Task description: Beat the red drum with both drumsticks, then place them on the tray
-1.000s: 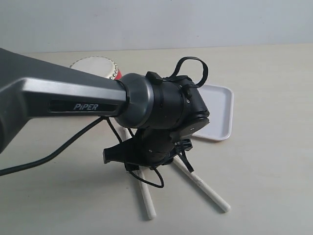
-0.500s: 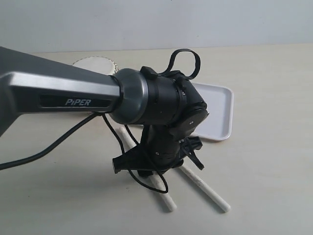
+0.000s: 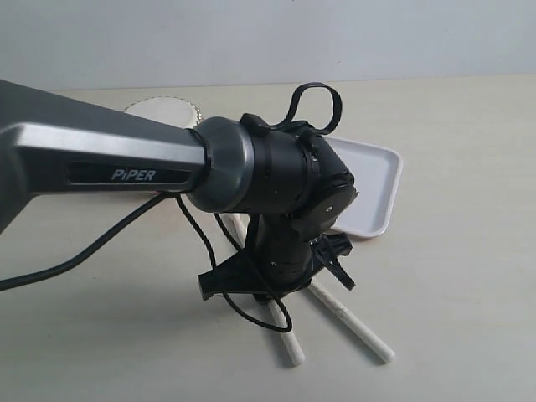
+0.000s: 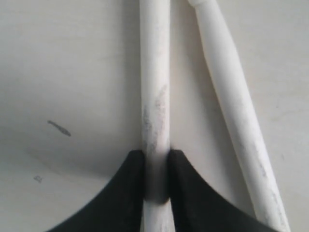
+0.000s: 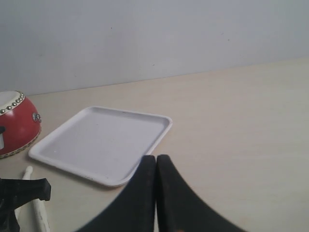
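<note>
Beige table [image 3: 469, 276]: drumsticks [image 3: 347, 322] outside tray [image 3: 377, 180]; left end effector [image 4: 156, 179] clamps one drumstick [image 4: 155, 96], right end effector [image 5: 156, 166] pinched together.

Pale beige table [image 3: 469, 293], grey wall [image 3: 268, 33]

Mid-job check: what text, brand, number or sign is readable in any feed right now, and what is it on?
"PiPER": pale letters on a dark strip along the grey link of the left arm, exterior view.
red drum, tray, second drumstick: no text visible.
scuffed drumstick: its grey marks in the left wrist view are smudges, not lettering.
Nothing else legible in any view.
</note>
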Tool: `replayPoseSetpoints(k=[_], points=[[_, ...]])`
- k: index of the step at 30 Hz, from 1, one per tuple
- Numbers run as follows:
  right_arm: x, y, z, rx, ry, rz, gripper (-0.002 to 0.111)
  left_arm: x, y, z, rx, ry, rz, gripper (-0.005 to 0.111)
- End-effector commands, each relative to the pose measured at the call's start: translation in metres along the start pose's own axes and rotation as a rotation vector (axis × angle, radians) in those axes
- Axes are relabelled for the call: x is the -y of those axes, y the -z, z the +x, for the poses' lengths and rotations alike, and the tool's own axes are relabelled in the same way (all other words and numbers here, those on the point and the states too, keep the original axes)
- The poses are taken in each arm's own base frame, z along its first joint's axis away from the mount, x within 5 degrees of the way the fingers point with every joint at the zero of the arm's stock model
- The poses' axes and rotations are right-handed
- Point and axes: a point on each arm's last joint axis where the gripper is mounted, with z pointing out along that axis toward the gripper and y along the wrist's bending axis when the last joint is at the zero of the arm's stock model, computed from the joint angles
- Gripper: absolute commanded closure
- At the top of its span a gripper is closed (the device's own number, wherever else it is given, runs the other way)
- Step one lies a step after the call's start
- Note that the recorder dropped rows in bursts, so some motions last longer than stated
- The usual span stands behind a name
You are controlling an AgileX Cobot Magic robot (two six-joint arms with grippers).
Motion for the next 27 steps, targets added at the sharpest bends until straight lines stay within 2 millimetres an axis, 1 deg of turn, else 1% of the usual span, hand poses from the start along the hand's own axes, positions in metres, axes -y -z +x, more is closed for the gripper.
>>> replayPoseSetpoints(k=[1, 4, 8, 13, 20, 23, 27], points=[[0.000, 0.000, 0.001, 0.008, 0.004, 0.003, 0.108, -0.004, -0.022, 0.012, -0.080, 0.040, -0.053, 0.107], [0.000, 0.000, 0.001, 0.008, 0.004, 0.003, 0.108, -0.006, -0.015, 0.011, -0.075, 0.051, -0.054, 0.107], [0.000, 0.000, 0.001, 0.008, 0.004, 0.003, 0.108, -0.011, 0.003, 0.008, -0.047, 0.072, -0.060, 0.107], [0.000, 0.000, 0.001, 0.008, 0.004, 0.003, 0.108, -0.022, 0.024, 0.001, 0.013, 0.095, -0.067, 0.107], [0.000, 0.000, 0.001, 0.008, 0.004, 0.003, 0.108, -0.032, 0.055, -0.008, 0.097, 0.111, -0.017, 0.107], [0.000, 0.000, 0.001, 0.008, 0.004, 0.003, 0.108, -0.034, 0.070, -0.011, 0.164, 0.106, 0.018, 0.107], [0.000, 0.000, 0.001, 0.008, 0.004, 0.003, 0.108, -0.038, 0.098, -0.012, 0.284, 0.076, 0.085, 0.107]])
